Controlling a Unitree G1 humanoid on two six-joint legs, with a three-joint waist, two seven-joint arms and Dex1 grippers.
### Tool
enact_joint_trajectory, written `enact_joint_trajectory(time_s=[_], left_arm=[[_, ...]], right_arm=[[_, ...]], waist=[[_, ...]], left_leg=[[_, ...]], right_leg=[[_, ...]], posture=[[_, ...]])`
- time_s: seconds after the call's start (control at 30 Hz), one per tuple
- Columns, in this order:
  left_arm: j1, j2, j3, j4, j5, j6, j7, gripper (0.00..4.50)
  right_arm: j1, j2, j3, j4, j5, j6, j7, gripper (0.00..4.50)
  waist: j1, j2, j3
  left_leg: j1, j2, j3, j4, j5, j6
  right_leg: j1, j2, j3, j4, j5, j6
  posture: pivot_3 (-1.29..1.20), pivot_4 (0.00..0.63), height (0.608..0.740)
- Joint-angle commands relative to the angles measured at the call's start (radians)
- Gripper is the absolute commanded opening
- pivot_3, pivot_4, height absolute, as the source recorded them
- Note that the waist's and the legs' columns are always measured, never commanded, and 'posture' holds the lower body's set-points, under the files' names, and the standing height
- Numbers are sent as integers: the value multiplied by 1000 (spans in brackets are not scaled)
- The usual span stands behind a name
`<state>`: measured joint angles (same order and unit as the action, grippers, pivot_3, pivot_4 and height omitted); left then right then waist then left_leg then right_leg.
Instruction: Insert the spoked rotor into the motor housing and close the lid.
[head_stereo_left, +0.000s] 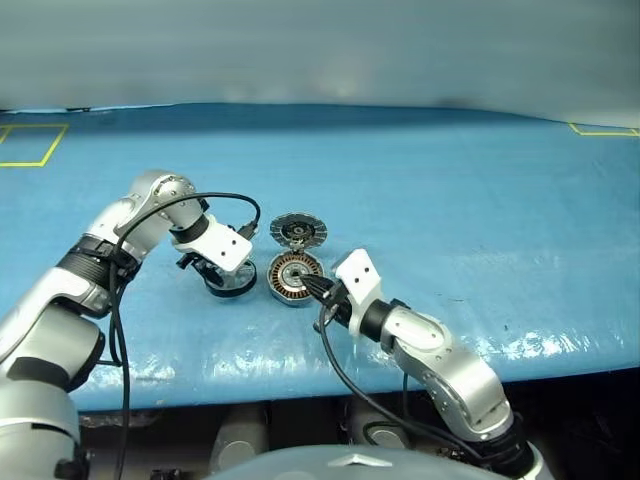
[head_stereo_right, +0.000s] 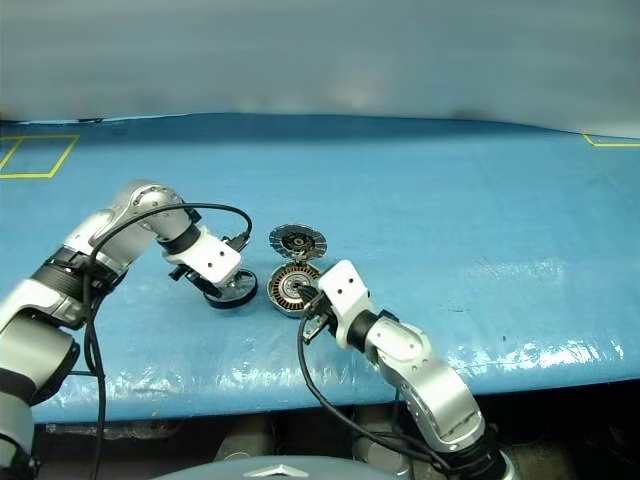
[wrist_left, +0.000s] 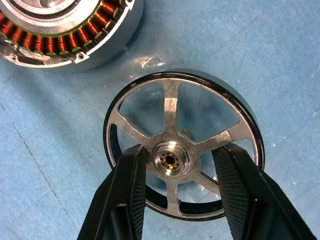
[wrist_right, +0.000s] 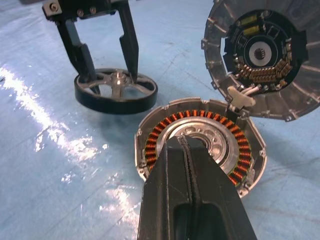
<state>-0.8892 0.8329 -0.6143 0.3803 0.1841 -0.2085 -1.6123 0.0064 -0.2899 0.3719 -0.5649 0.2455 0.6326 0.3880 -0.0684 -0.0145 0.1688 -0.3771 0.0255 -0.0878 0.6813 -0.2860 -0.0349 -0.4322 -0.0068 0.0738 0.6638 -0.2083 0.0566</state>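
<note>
The spoked rotor (wrist_left: 170, 107), a shiny silver wheel with a dark rim, lies flat on the blue table left of the motor housing (head_stereo_left: 293, 275). My left gripper (wrist_left: 180, 150) points down into it. Its fingers stand open between the spokes on either side of the hub, with a small gap on each side. The housing shows its ring of coppery windings (wrist_right: 165, 122). The lid (wrist_right: 260, 55) stands swung up and open behind it, joined at a hinge. My right gripper (wrist_right: 182, 140) is shut and empty, its tips over the hub in the middle of the housing.
The blue table (head_stereo_left: 450, 200) stretches wide to the right and to the back. Yellow tape marks sit at the far left corner (head_stereo_left: 30, 145) and the far right (head_stereo_left: 605, 130). The table's front edge (head_stereo_left: 300, 385) runs close below both arms. Black cables loop off each wrist.
</note>
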Motion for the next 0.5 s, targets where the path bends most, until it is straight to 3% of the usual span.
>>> enact_joint_trajectory(time_s=[0.03, 0.33, 0.5], left_arm=[[-3, 47, 63, -89, -67, 53, -2, 1767], [10, 105, 97, -335, -253, 279, -2, 1767], [-2, 63, 83, -398, -228, 323, 0, 1767]], right_arm=[[61, -23, -20, 2, -3, -181, 62, 0], [147, -46, -62, 131, 36, -329, 172, 0], [158, -26, -58, 154, 49, -354, 188, 0]], waist=[[0, 0, 0], [5, 0, 0], [7, 0, 0]], left_leg=[[0, 0, 0, 0, 0, 0], [1, 0, 0, 1, 0, 0], [2, 0, 0, 1, 0, 0]], right_leg=[[0, 0, 0, 0, 0, 0], [2, 0, 0, 0, -1, -1], [2, 0, 0, 0, -1, -1]], posture=[[0, 150, 740], [0, 150, 740], [0, 150, 740]])
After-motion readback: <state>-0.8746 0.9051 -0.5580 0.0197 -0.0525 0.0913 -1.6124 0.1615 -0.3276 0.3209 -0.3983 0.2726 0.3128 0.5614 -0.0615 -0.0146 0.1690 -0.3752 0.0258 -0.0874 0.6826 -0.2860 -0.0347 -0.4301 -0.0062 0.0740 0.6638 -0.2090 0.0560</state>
